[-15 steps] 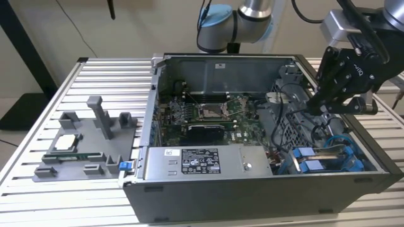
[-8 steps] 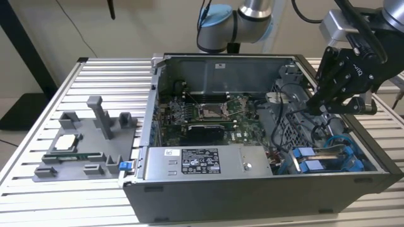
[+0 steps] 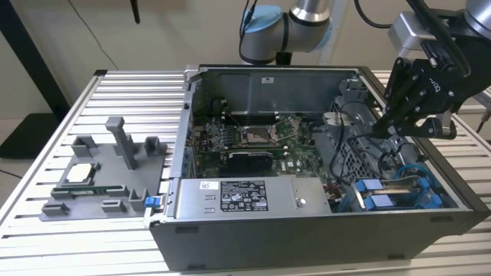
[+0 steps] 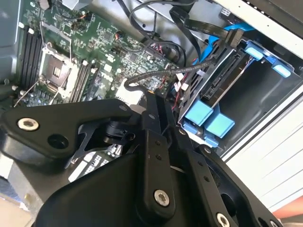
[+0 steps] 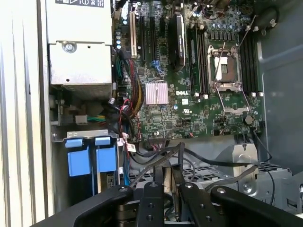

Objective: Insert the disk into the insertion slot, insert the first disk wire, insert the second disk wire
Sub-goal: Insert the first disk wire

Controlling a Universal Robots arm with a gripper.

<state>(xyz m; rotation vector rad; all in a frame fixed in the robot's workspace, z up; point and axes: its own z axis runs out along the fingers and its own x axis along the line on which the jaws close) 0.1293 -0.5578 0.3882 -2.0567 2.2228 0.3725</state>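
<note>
Now tool point(image 4: 157, 98) on blk wire point(image 4: 189, 68)

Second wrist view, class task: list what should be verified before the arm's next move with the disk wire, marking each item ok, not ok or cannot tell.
1. Thin black wire held by the black gripper: ok, it appears pinched.
2. Wire's plug aligned with the black connector strip in the grey metal drive cage: cannot tell.
3. Two bright blue carrier fronts sitting level in the cage: ok.
4. Flat blue cable apart from the gripper: ok.
</note>
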